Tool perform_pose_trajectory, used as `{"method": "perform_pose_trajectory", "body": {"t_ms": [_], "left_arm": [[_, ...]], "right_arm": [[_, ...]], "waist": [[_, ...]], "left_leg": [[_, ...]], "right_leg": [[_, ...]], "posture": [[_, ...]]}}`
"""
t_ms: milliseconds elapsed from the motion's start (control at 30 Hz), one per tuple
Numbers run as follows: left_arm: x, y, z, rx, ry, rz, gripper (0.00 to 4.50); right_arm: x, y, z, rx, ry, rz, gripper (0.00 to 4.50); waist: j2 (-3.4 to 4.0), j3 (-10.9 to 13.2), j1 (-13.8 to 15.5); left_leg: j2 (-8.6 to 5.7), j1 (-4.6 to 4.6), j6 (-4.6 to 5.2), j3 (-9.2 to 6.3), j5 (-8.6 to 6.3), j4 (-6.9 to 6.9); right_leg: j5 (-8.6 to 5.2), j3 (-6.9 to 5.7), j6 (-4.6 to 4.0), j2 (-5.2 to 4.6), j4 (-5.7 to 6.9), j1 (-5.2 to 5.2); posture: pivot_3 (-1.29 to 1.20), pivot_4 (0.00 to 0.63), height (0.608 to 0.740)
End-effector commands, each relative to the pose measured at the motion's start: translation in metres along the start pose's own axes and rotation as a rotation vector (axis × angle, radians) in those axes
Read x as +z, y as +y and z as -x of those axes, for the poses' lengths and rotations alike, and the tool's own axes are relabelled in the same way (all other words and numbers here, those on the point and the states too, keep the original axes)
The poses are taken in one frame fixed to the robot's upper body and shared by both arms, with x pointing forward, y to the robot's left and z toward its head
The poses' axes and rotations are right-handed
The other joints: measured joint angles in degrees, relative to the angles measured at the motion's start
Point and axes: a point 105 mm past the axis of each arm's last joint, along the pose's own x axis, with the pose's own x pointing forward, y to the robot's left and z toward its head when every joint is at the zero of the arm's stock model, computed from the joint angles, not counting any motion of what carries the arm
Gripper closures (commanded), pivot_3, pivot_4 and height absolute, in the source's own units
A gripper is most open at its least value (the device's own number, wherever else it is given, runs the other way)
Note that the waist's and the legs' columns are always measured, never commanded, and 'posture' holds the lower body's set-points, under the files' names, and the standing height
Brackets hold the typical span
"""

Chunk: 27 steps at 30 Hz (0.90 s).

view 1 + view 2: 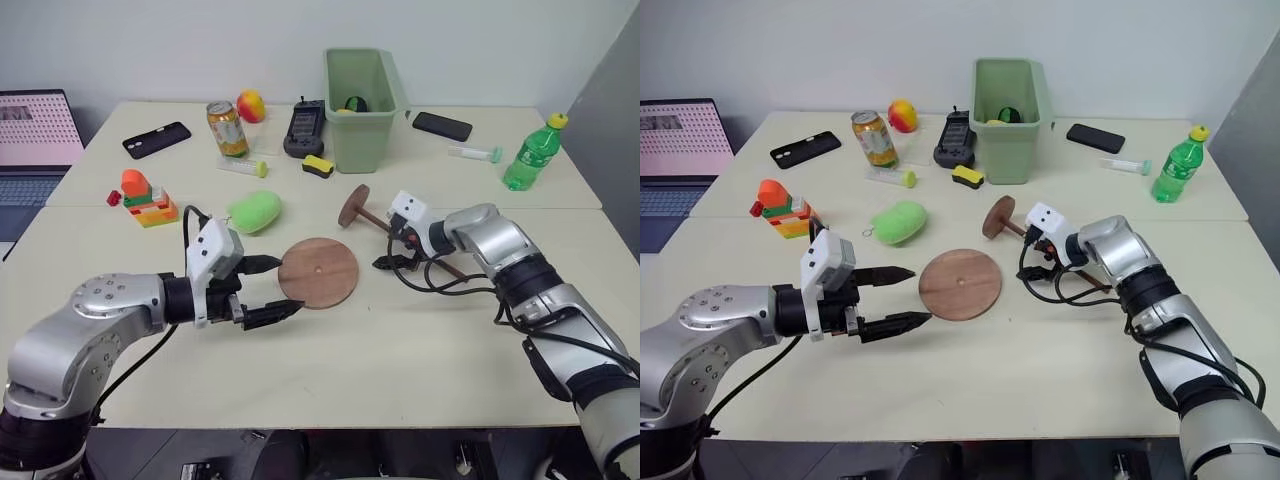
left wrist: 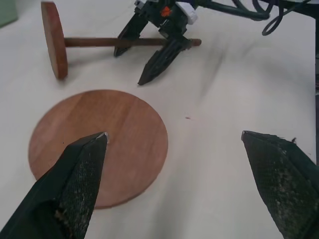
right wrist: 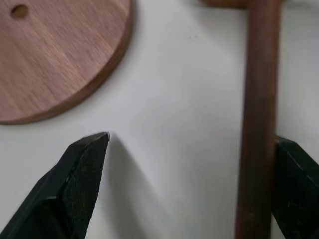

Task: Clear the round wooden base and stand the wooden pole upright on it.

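Observation:
The round wooden base (image 1: 318,272) lies flat in the middle of the table, its small centre hole showing and its top bare. The wooden pole (image 1: 370,215) lies on its side just behind it, with its disc end (image 2: 54,40) standing on edge and the thin rod (image 3: 259,124) running off to the right. My right gripper (image 1: 395,252) is open and points down over the rod, which lies between its fingers, close to one of them. At the base's left edge my left gripper (image 1: 287,288) stands open and holds nothing.
A green oval toy (image 1: 253,211) lies left of the pole's disc, and toy blocks (image 1: 148,198) stand further left. At the back are a green bin (image 1: 360,95), a can (image 1: 227,128), a yellow sponge (image 1: 318,165), phones and a green bottle (image 1: 532,152). A laptop (image 1: 35,140) stands far left.

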Motion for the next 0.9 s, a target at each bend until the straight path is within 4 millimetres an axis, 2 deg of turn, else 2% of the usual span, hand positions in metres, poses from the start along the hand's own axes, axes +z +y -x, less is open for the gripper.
{"method": "perform_pose_trajectory", "body": {"t_ms": [33, 200, 400, 467, 567, 667, 733, 833, 900], "left_arm": [[0.009, -0.010, 0.005, 0.012, -0.037, -0.037, 0.02], [0.011, -0.008, 0.008, 0.037, -0.041, -0.038, 0.00], [0.014, -0.007, 0.009, 0.038, -0.063, -0.037, 0.00], [0.016, -0.007, 0.010, 0.044, -0.080, -0.055, 0.00], [0.023, -0.004, 0.012, 0.074, -0.148, -0.090, 0.00], [0.016, -0.005, 0.012, 0.065, -0.115, -0.091, 0.00], [0.016, -0.007, 0.012, 0.068, -0.123, -0.105, 0.00], [0.025, -0.011, 0.020, 0.103, -0.288, -0.079, 0.00], [-0.003, -0.020, 0.020, 0.120, -0.185, -0.011, 0.00]], "right_arm": [[0.014, -0.009, 0.004, -0.008, -0.022, 0.027, 0.00], [0.022, -0.015, 0.003, -0.007, -0.041, -0.029, 0.88], [0.028, -0.020, 0.004, -0.012, -0.057, -0.081, 2.33], [0.030, -0.020, 0.006, -0.004, -0.063, -0.111, 2.68], [0.033, -0.021, 0.008, 0.004, -0.071, -0.137, 3.37], [0.036, -0.019, 0.011, 0.025, -0.078, -0.166, 4.13], [0.040, -0.018, 0.012, 0.040, -0.088, -0.181, 4.26], [0.057, -0.011, 0.020, 0.101, -0.165, -0.190, 4.27], [0.085, 0.001, 0.034, 0.184, -0.304, -0.163, 4.27]], "waist": [[0.00, 0.00, -0.01], [0.01, 0.00, 0.00], [0.02, 0.01, -0.01], [0.02, 0.01, -0.01], [0.02, 0.01, 0.00], [0.03, 0.02, -0.01], [0.04, 0.02, 0.00], [0.04, 0.02, 0.02], [0.05, 0.03, -0.20]], "left_leg": [[0.00, 0.02, 0.00, 0.00, 0.00, 0.00], [0.01, 0.02, 0.00, -0.03, 0.00, -0.01], [0.00, 0.01, -0.01, -0.01, 0.00, -0.01], [-0.01, 0.01, -0.01, 0.00, 0.00, -0.01], [0.00, 0.02, -0.01, 0.01, 0.00, -0.02], [0.00, 0.02, -0.01, 0.01, 0.00, -0.02], [0.01, 0.02, -0.01, 0.00, 0.00, -0.03], [0.00, 0.01, -0.01, 0.00, 0.00, -0.03], [0.02, 0.00, -0.01, 0.04, -0.01, -0.05]], "right_leg": [[0.00, 0.01, 0.00, 0.00, 0.01, 0.00], [0.00, 0.02, 0.00, 0.00, 0.03, 0.00], [0.00, 0.02, 0.00, 0.00, 0.02, 0.00], [0.00, 0.02, 0.00, -0.01, 0.02, 0.00], [0.00, 0.02, 0.00, -0.01, 0.02, 0.00], [0.00, 0.04, 0.00, -0.01, 0.01, 0.00], [0.00, 0.05, 0.00, -0.01, 0.02, -0.01], [0.00, 0.04, 0.00, -0.02, 0.01, -0.01], [0.00, 0.05, 0.00, -0.04, -0.05, -0.03]], "posture": [[0.00, 0.150, 0.740], [0.00, 0.150, 0.740], [0.00, 0.150, 0.740], [0.00, 0.150, 0.740], [0.00, 0.150, 0.740], [0.00, 0.150, 0.740], [0.00, 0.150, 0.740], [0.00, 0.150, 0.740], [0.00, 0.150, 0.740]]}}
